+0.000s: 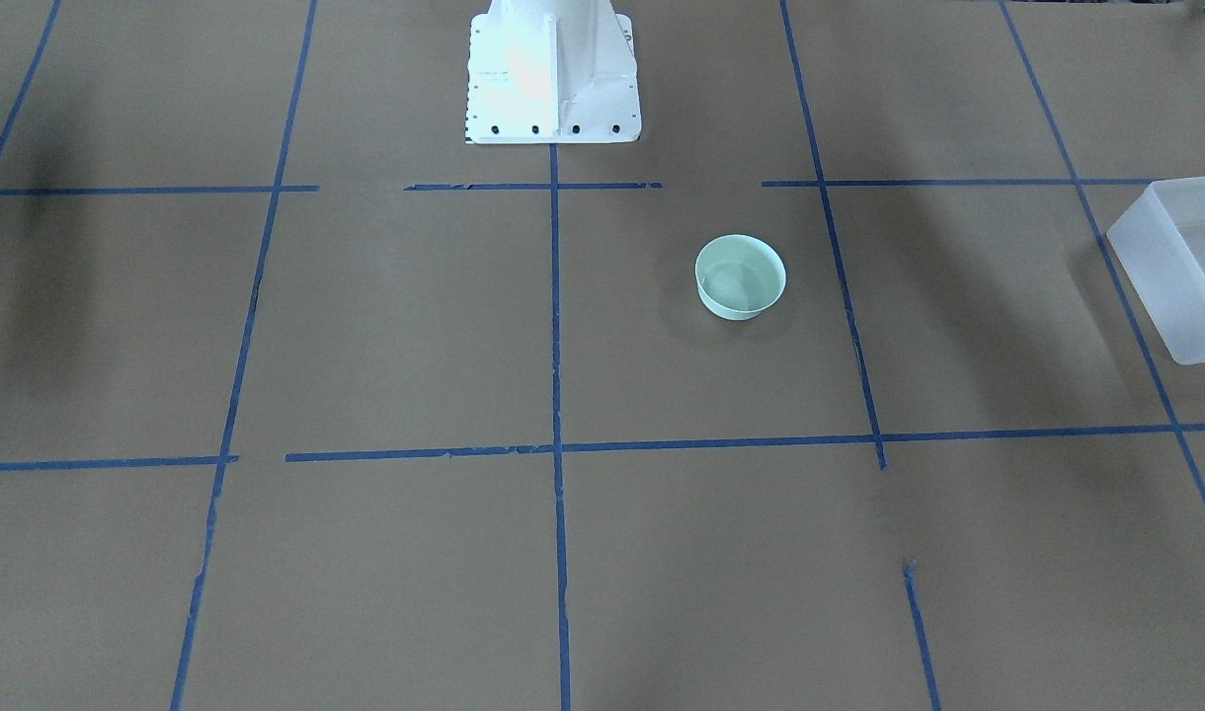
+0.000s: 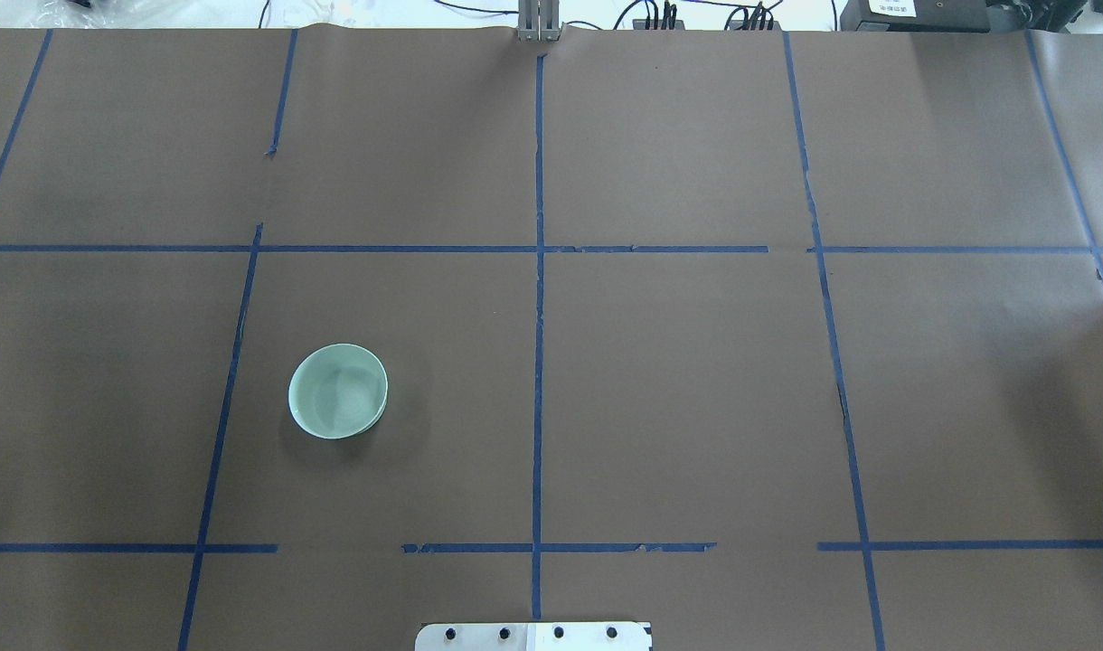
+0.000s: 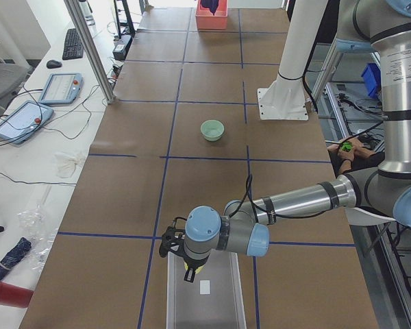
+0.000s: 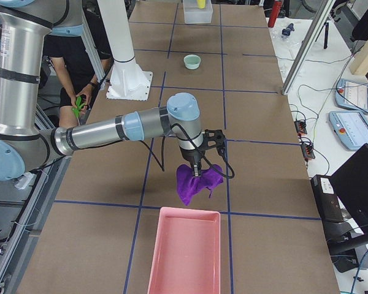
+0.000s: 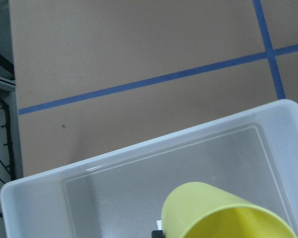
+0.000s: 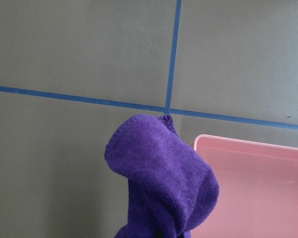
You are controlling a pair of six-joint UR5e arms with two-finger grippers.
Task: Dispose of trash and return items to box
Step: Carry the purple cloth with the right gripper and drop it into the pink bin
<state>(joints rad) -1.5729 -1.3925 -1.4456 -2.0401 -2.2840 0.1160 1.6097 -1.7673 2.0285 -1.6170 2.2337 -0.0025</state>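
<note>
The brown-papered table (image 2: pixel 696 407) bears blue tape lines (image 2: pixel 539 362), a translucent frosted-white plastic bin (image 1: pixel 1156 286) under the left gripper (image 3: pixel 190 273), a pink rectangular tray (image 4: pixel 184 257) near the right gripper (image 4: pixel 196 168), and a pale green bowl (image 2: pixel 338 391) far from both.

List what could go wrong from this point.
1. The yellow cup appears tilted in the left end effector above the bin. Dropped like this, it may bounce or roll against a wall.
2. The purple cloth in the right end effector hangs beside the pink tray, not over it. Released now, it would likely land outside it or drape its rim.
3. The green bowl sits alone in the middle and could be overlooked.
</note>
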